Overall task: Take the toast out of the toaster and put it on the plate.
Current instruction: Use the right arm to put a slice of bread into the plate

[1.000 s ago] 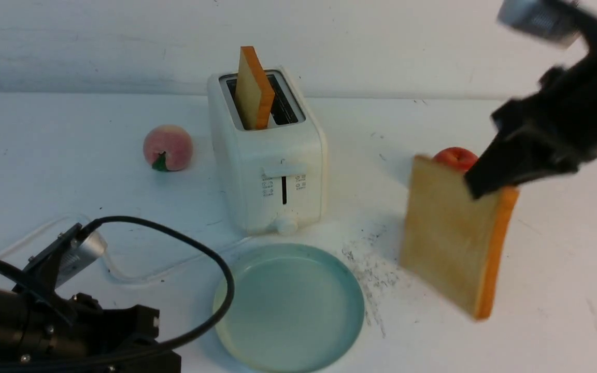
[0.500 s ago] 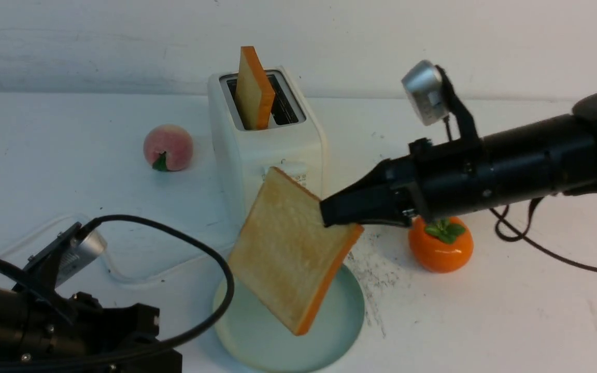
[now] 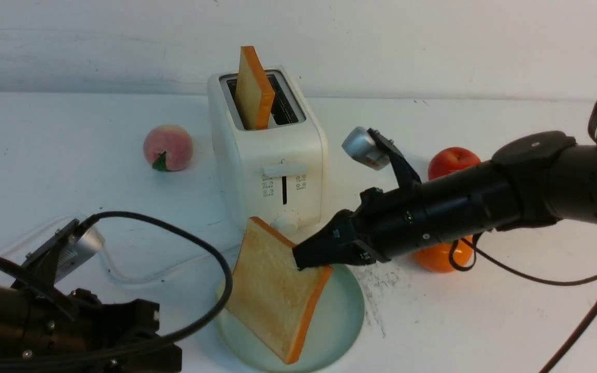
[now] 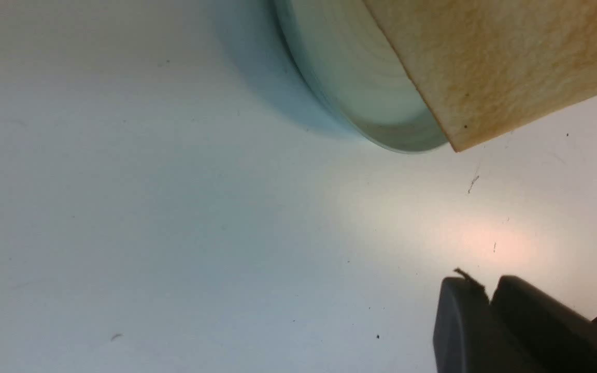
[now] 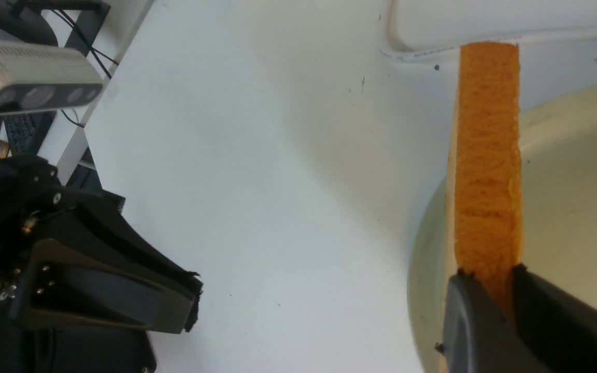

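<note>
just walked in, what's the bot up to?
The right pincer grips a slice of toast by its edge, holding it tilted over the plate. It has not let go, and I can't tell if the low corner touches. A second slice stands in the toaster. The left pincer is shut and empty, near the plate.

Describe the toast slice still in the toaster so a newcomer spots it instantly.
Find the boxy white two-slot toaster at the scene's centre. A tan toast slice with an orange crust stands upright out of its top. Unlike the second slice, tilted over the round pale blue-green plate in the right hand's grip, nothing holds it.
</note>
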{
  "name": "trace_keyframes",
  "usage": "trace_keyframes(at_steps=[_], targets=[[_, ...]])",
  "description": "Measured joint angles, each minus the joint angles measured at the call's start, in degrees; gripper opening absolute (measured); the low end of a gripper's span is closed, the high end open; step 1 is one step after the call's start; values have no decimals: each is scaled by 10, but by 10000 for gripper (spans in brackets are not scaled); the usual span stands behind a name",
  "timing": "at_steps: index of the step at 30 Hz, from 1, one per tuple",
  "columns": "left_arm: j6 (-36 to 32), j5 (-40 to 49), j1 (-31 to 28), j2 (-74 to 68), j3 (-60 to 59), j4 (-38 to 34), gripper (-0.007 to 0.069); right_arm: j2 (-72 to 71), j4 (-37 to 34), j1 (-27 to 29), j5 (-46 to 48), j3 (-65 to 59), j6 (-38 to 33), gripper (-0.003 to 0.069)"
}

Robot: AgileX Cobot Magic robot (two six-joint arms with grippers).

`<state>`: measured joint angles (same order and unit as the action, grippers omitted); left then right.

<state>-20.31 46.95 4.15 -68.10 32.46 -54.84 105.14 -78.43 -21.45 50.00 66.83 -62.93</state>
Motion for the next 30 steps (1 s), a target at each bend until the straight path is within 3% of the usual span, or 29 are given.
trace_keyframes(at_steps=[7, 11, 14, 23, 27, 30], targets=[[0, -1, 0, 0, 0, 0, 74, 30, 0, 0, -2, 0, -1, 79], [0, -2, 0, 0, 0, 0, 76, 36, 1, 0, -21, 0, -1, 121], [0, -3, 0, 0, 0, 0, 81, 36, 10, 0, -48, 0, -1, 192], [0, -12, 0, 0, 0, 0, 92, 41, 59, 0, -90, 0, -1, 497], [0, -12, 0, 0, 0, 0, 91, 41, 78, 7, -84, 0, -1, 570], [0, -12, 0, 0, 0, 0, 92, 35, 88, 22, -70, 0, -1, 580]])
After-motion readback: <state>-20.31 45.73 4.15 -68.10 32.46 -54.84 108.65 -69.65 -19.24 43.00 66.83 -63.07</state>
